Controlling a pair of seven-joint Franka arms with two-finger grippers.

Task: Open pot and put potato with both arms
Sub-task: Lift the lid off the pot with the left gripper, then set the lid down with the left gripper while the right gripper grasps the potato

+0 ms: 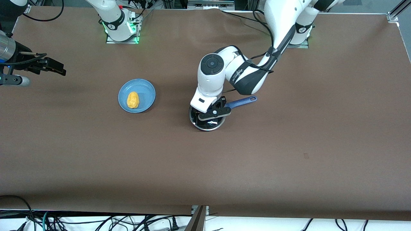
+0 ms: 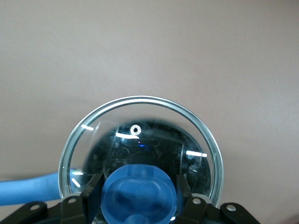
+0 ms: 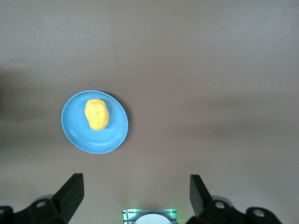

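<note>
The left pincer [image 2: 138,193] is clamped on the lid's blue knob [image 2: 138,191] of the pot [image 1: 207,120] mid-counter; lifting is under way. The right pincer [image 3: 135,196] waits, fingers apart, over the counter's right-arm end, the potato [image 1: 133,99] on its blue plate [image 1: 146,89] beside the pot.

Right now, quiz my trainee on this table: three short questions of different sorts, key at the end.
1. True or false: the left claw is shut on the lid's blue knob.
2. Multiple choice: the potato lies A) in the pot, B) on the blue plate, C) bare on the table.
3. Fill in: the right claw hangs ____, holding nothing, over the right arm's end of the table.

Key: 1 true; 2 B; 3 open.
</note>
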